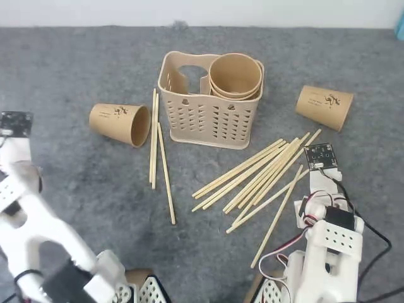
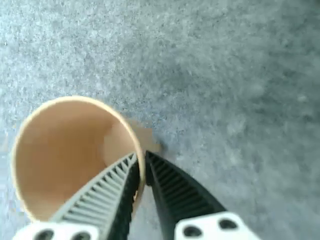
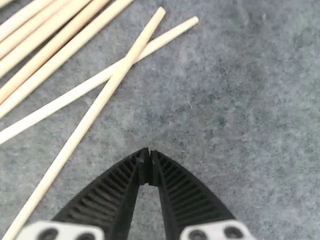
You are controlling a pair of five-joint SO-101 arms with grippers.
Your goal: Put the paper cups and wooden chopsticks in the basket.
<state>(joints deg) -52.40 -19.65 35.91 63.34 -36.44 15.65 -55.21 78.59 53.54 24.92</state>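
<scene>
In the left wrist view my left gripper (image 2: 140, 156) is shut on the rim of a paper cup (image 2: 65, 155), one finger inside it and one outside, over the grey carpet. My right gripper (image 3: 149, 151) is shut on nothing, just short of several wooden chopsticks (image 3: 90, 65). From above, the beige basket (image 1: 208, 117) stands mid-table with stacked cups (image 1: 235, 74) in its right half. One cup (image 1: 120, 124) lies on its side to the basket's left, another (image 1: 325, 106) to its right. Three chopsticks (image 1: 155, 142) lie left of the basket and a pile of chopsticks (image 1: 259, 177) lies to its front right.
The left arm (image 1: 38, 233) fills the near left corner and the right arm (image 1: 328, 246) the near right, with wires trailing beside it. Grey carpet (image 1: 95, 57) covers the table. Open carpet lies behind the basket and between the two arms.
</scene>
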